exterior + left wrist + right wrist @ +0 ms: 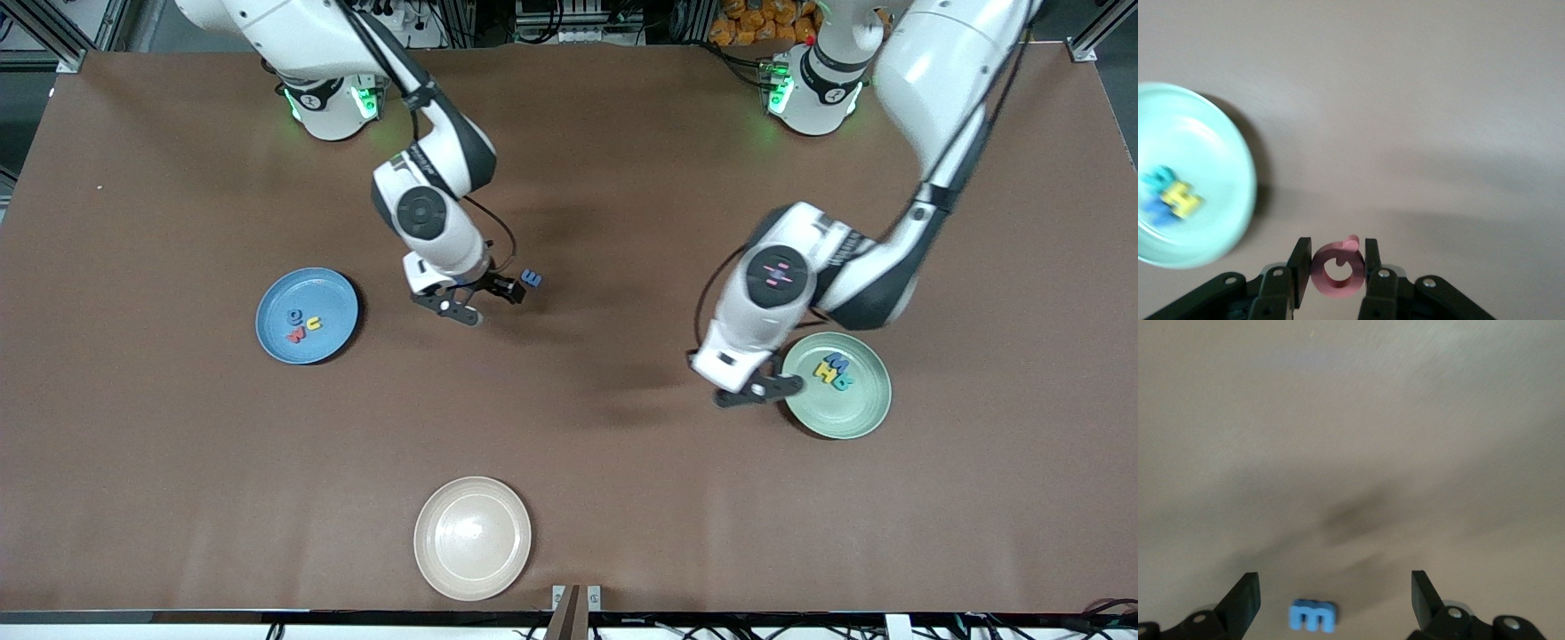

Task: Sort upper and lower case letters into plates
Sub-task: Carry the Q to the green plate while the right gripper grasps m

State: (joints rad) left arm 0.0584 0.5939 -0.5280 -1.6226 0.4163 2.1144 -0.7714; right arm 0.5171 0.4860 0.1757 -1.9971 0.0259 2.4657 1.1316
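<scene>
The left gripper [1337, 268] pinches a small pink-red foam letter [1337, 269] just beside the rim of the pale mint green plate [867, 409]. Wide bare brown table [622, 462] lies around. The right gripper [1331, 603], spread wide, hovers over a small blue foam letter [1313, 616].

The table [178, 462] wears a matt brown cloth-like cover. The mint plate [858, 413], blue plate [276, 307] and cream plate [498, 569] look smooth and glazed. The letters [532, 278] look matt, foam-like.
</scene>
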